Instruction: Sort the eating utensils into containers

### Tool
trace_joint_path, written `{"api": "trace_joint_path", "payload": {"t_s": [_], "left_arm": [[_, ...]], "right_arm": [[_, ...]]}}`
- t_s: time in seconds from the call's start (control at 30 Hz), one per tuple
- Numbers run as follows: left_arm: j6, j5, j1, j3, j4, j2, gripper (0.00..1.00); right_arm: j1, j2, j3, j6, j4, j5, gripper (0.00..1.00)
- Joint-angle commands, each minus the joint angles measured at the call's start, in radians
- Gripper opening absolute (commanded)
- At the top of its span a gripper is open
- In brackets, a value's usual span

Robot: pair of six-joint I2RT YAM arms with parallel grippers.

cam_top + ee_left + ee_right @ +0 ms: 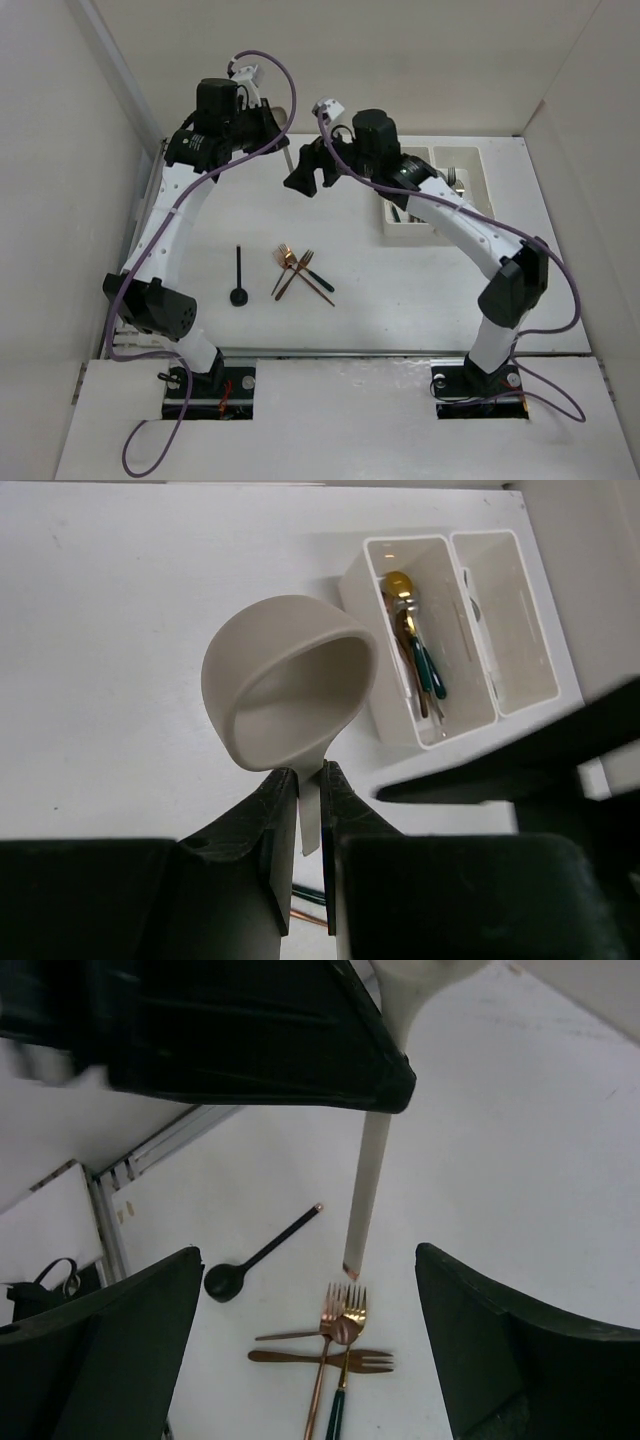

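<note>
My left gripper [272, 120] hangs high over the back of the table, shut on a cream spoon [290, 680]. The fingers pinch it just below the bowl, and its handle [365, 1195] hangs straight down. My right gripper [310, 1350] is open around that handle, without gripping it. On the table lie a black spoon [239, 275] and a crossed pile of copper, gold and brown forks [298, 272]. The two joined white containers stand at the right: the left one [395, 725] holds a gold spoon [400, 585] and dark-handled pieces, and the right one [470, 155] holds something silver.
White walls close in the table on the left, back and right. A metal rail [150, 1155] runs along the left edge. The right arm's links [470, 225] stretch over the containers.
</note>
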Motion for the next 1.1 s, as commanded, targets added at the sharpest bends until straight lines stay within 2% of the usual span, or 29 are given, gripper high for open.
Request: {"api": "trace_joint_path", "payload": {"t_s": [0.0, 0.17, 0.27, 0.3, 0.37, 0.4, 0.47, 0.5, 0.53, 0.6, 0.63, 0.67, 0.8, 0.87, 0.9, 0.97, 1.03, 1.07], "left_arm": [[-0.031, 0.099, -0.006, 0.055, 0.039, -0.057, 0.0], [-0.065, 0.164, -0.006, 0.055, 0.039, -0.057, 0.0], [-0.065, 0.164, -0.006, 0.018, 0.039, -0.066, 0.0], [-0.056, 0.164, -0.006, 0.018, 0.03, -0.066, 0.0], [-0.055, 0.164, -0.006, 0.007, 0.03, -0.075, 0.0], [-0.055, 0.164, -0.006, -0.002, 0.03, -0.075, 0.0], [-0.055, 0.164, -0.006, -0.002, 0.03, -0.075, 0.0], [-0.046, 0.164, -0.006, -0.002, 0.03, -0.075, 0.08], [-0.046, 0.164, -0.006, -0.002, 0.03, -0.075, 0.25], [0.0, 0.182, -0.006, -0.002, 0.021, -0.075, 0.61], [0.012, 0.182, -0.006, -0.002, 0.021, -0.075, 0.91], [0.023, 0.164, -0.006, -0.002, 0.009, -0.075, 1.0], [0.092, 0.037, 0.006, -0.051, -0.019, -0.066, 1.0], [0.141, -0.089, 0.017, -0.123, -0.028, -0.066, 1.0], [0.167, -0.129, 0.017, -0.149, -0.028, -0.066, 1.0], [0.214, -0.222, 0.017, -0.238, -0.028, -0.066, 0.96], [0.28, -0.255, 0.017, -0.294, -0.037, -0.066, 0.86], [0.305, -0.255, 0.03, -0.348, -0.038, -0.066, 0.68]], "right_arm": [[-0.005, 0.034, 0.08, 0.058, 0.048, -0.058, 0.92], [-0.005, 0.08, 0.117, 0.09, 0.048, -0.058, 0.84], [-0.005, 0.125, 0.141, 0.113, 0.048, -0.074, 0.68], [-0.005, 0.145, 0.155, 0.113, 0.048, -0.074, 0.5], [-0.005, 0.163, 0.165, 0.142, 0.048, -0.086, 0.23], [-0.005, 0.174, 0.178, 0.154, 0.048, -0.086, 0.0], [-0.005, 0.174, 0.178, 0.155, 0.048, -0.072, 0.0], [-0.005, 0.174, 0.178, 0.155, 0.048, -0.048, 0.0], [-0.005, 0.165, 0.178, 0.155, 0.048, -0.031, 0.0], [-0.005, 0.154, 0.178, 0.155, 0.025, 0.039, 0.0], [-0.025, 0.154, 0.178, 0.155, -0.013, 0.073, 0.0], [-0.039, 0.143, 0.178, 0.142, -0.037, 0.11, 0.0], [-0.158, 0.143, 0.178, 0.109, -0.218, 0.338, 0.0], [-0.238, 0.177, 0.198, 0.099, -0.315, 0.504, 0.0], [-0.264, 0.204, 0.198, 0.09, -0.393, 0.547, 0.0], [-0.339, 0.227, 0.18, 0.079, -0.442, 0.611, 0.0], [-0.381, 0.261, 0.171, 0.057, -0.476, 0.623, 0.0], [-0.396, 0.273, 0.16, 0.056, -0.485, 0.633, 0.0]]}}
